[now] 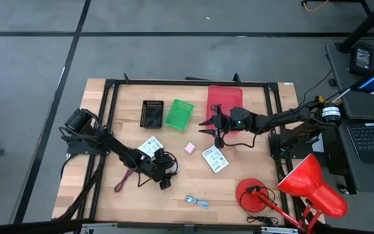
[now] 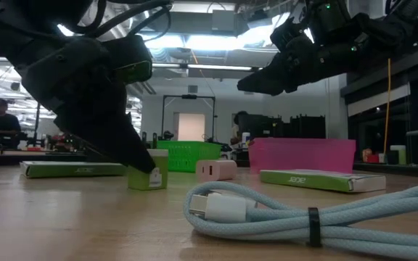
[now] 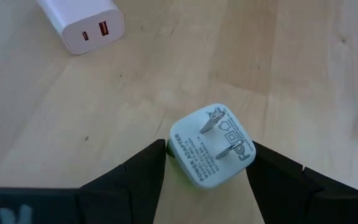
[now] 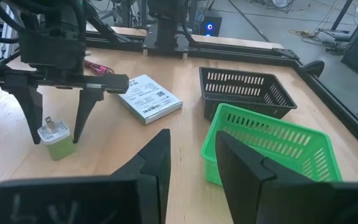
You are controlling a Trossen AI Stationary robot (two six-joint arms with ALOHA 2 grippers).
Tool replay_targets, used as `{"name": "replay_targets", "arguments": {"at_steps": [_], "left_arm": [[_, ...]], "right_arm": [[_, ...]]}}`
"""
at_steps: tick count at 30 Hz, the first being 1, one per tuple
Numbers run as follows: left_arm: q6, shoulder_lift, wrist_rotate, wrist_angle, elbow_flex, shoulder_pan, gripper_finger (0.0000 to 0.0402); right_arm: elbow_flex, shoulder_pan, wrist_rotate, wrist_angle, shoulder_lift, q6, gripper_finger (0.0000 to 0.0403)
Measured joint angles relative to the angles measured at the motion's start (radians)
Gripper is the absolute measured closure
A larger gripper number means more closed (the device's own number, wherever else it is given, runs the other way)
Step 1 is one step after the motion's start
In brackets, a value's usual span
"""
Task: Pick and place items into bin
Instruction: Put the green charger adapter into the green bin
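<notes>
Overhead, table-level and two close wrist views share the plug adapter (image 3: 212, 145).

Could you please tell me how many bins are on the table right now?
3, side by side along the table's far edge: a black bin on the left, a green bin beside it, and a red bin partly under the right arm. None appears hidden.

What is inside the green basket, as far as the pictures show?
The green basket looks empty: the high view shows only its green floor, and the right wrist view shows bare mesh walls. The corner nearest the right gripper is hidden behind its fingers.
</notes>
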Motion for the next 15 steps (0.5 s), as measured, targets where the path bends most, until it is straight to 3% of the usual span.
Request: {"name": "replay_targets", "arguments": {"at_steps": [4, 11, 15], "left_arm": [[0.032, 0.0, 0.006, -0.011, 0.0, 0.012, 0.0199], [0.126, -0.003, 0.018, -0.015, 0.001, 0.015, 0.0254], [0.141, -0.003, 0.019, -0.016, 0.001, 0.015, 0.0258]], "right_arm": [[0.0, 0.0, 0.0, 0.0, 0.0, 0.0, 0.0295], [0.0, 0.0, 0.0, 0.0, 0.0, 0.0, 0.0295], [0.0, 0.0, 0.0, 0.0, 0.0, 0.0, 0.0295]]}}
